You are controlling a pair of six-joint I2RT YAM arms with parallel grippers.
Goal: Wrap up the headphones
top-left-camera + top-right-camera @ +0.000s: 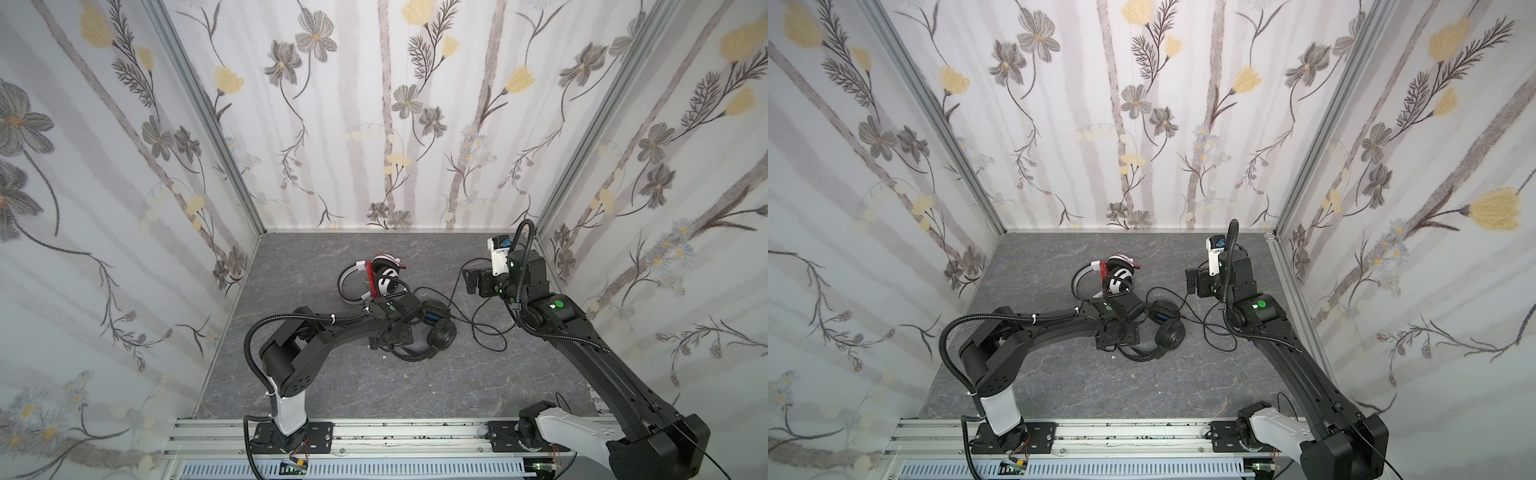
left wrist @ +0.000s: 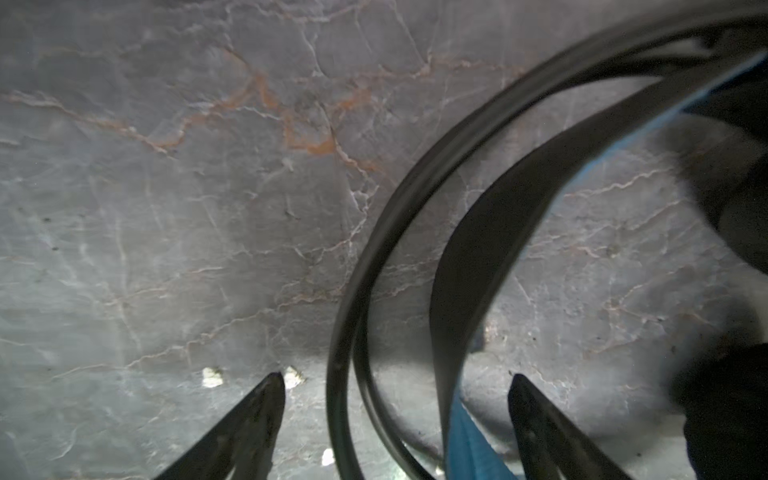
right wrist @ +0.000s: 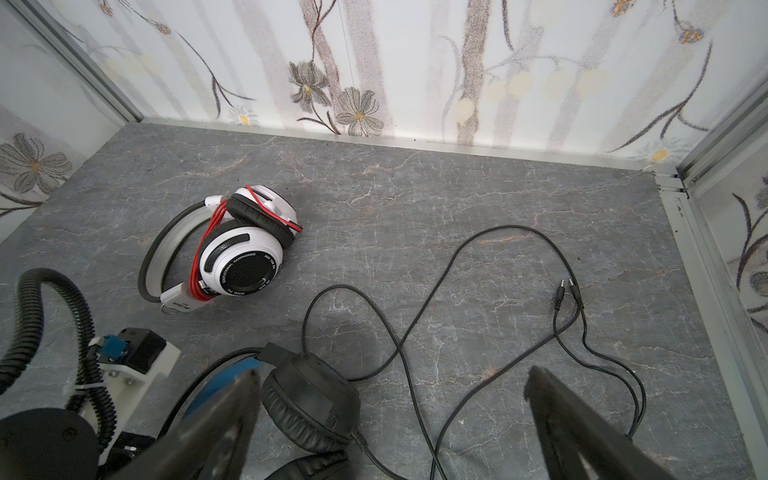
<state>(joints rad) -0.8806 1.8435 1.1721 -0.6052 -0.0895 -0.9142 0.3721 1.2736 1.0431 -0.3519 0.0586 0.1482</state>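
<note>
Straddling black headset band (image 2: 478,257), left jaws apart

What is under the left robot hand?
Under the left robot hand, between its open fingers, runs the black headset's headband, grey table beneath. From above, the arm hides that stretch.

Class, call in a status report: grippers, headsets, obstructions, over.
Left gripper open, astride black headset band. Right gripper open, above loose black cord. White headset, red cord wound. No obstruction seen.

Far headset (image 1: 384,282) behind near headset (image 1: 442,334) on the table (image 1: 415,386), loose cord (image 3: 400,352) lying to its right
</note>
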